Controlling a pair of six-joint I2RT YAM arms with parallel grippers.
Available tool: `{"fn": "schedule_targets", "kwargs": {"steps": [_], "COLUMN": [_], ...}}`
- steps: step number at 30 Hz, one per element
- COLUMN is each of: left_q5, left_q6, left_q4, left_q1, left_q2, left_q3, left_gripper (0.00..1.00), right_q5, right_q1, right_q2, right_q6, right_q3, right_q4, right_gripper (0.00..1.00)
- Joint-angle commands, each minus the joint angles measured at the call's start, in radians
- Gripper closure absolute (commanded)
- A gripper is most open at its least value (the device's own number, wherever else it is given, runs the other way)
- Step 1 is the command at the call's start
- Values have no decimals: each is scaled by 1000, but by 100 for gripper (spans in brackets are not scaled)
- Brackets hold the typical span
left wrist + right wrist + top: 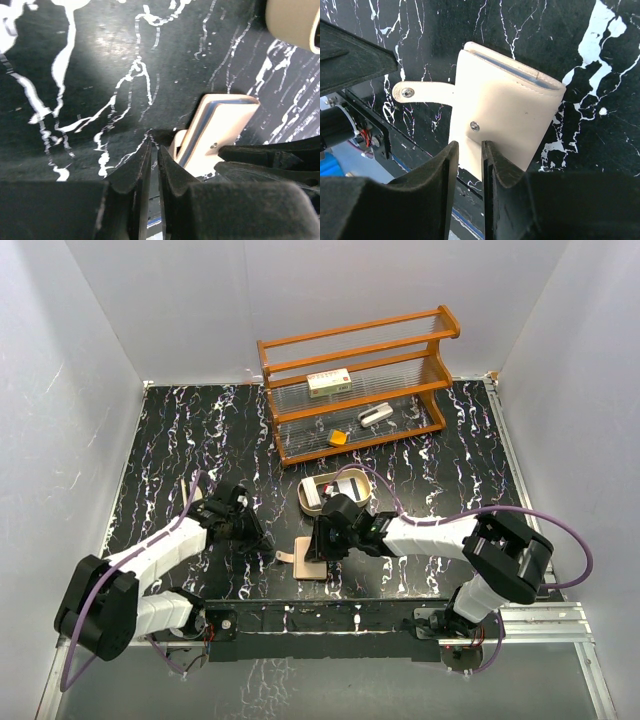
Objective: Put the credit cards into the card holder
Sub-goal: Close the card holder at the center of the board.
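The card holder (310,563) is a tan wallet lying folded shut near the table's front edge, its snap strap (410,92) sticking out to the left. In the right wrist view a thin blue-grey edge (520,71) shows in its far side. I cannot tell if that edge is a card, but a white card with a dark stripe shows in the beige tray. My right gripper (470,145) hovers over the card holder's (505,115) middle, jaws a narrow gap apart with nothing between them. My left gripper (154,145) is just left of the card holder (227,122), low over the table, shut on nothing.
An oval beige tray (306,495) sits just behind the right gripper (322,545). A wooden rack (300,345) at the back holds a white box (328,383), an orange block (338,438) and a silver item (375,416). The arms' base rail (350,620) runs along the front edge.
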Motion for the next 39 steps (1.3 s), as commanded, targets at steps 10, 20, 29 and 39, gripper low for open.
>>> {"fn": "schedule_targets", "kwargs": {"steps": [10,20,29,39], "left_q5": [262,289,195,127], "left_q6": [-32,-50,-27,7], "left_q4": [194,236,120,36], "left_q1": [4,4,4,6], "left_q2": [31,50,47,97], "left_q3": [-70,-95,-66,-34], "left_gripper": [94,94,86,87], "right_q5": [63,70,280,274], "right_q1": [63,86,90,90], "right_q2": [-19,43,-27,-4], "right_q6": [-5,-18,-64,-61], "right_q3": [151,214,258,212], "right_q4": [-41,-57,-303,-271], "right_gripper": [74,68,69,78]}}
